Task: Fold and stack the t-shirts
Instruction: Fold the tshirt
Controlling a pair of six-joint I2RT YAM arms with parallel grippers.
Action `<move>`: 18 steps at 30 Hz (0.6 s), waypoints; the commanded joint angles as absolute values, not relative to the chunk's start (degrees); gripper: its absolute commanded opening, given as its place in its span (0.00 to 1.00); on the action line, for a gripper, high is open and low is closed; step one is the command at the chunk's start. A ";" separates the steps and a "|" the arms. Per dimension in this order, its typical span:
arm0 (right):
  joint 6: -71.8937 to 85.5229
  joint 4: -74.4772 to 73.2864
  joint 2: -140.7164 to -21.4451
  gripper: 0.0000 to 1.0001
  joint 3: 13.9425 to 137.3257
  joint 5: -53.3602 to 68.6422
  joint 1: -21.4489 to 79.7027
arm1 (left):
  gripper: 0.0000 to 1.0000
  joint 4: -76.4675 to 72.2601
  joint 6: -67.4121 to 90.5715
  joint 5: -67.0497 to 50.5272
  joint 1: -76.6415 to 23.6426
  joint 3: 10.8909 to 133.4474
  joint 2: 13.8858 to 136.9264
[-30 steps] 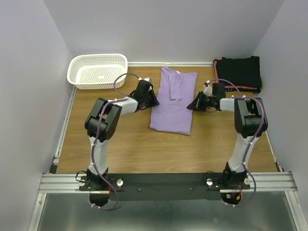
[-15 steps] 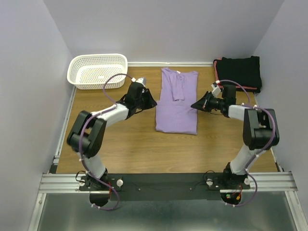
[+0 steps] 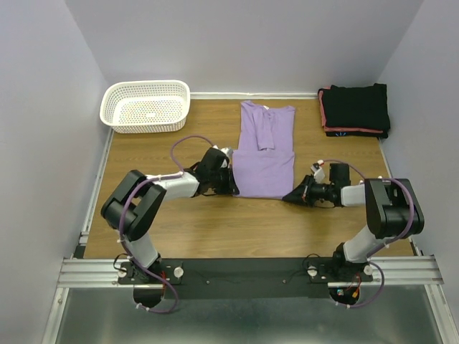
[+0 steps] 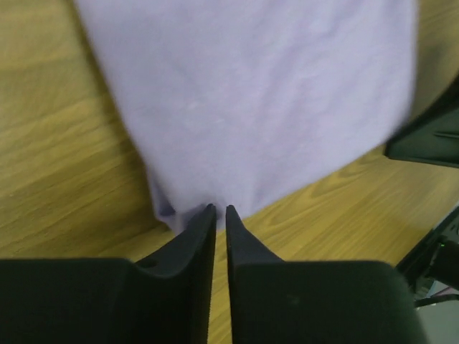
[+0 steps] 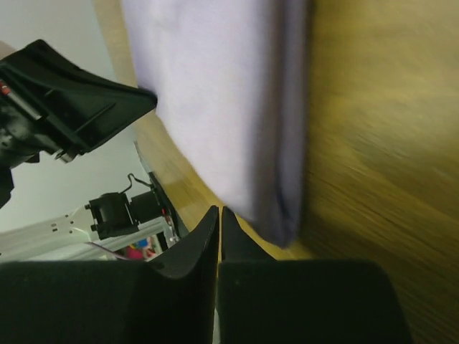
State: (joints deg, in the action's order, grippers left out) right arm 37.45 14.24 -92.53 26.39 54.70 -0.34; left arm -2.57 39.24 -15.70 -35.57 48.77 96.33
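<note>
The lavender t-shirt [image 3: 264,150] lies flat mid-table, folded into a long strip with its collar at the far end. My left gripper [image 3: 233,185] rests at its near left corner. In the left wrist view the jaws [image 4: 221,209] are shut to a thin slit, with the tips touching the hem of the shirt [image 4: 251,93]. No cloth shows in the slit. My right gripper [image 3: 288,196] sits low by the near right corner. Its shut tips [image 5: 220,210] lie just beside the shirt's folded edge [image 5: 215,93]. Folded black shirts [image 3: 355,109], one with a coral-red edge, are stacked at the far right.
A white mesh basket [image 3: 146,105] stands at the far left corner. Grey walls close in the table on the left, back and right. The arm bases and a metal rail [image 3: 244,271] line the near edge.
Both grippers have moved from the shirt's sides, near the sleeves, toward me to its near corners. The left jaws stayed shut on the way.
</note>
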 commanded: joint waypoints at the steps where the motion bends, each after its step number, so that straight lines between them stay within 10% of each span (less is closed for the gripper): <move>1: 38.41 13.89 -94.66 0.09 23.82 52.30 -2.62 | 0.13 -0.88 41.21 -18.37 -33.84 46.59 99.84; 18: 36.04 7.73 -81.38 0.11 27.94 55.11 -2.12 | 0.11 2.11 40.61 -16.00 -31.99 44.82 95.80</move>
State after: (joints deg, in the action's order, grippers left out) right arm 37.41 9.34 -83.70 24.16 53.47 -5.28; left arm -1.06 41.67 -17.54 -31.99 45.19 95.88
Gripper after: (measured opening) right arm 0.094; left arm 0.112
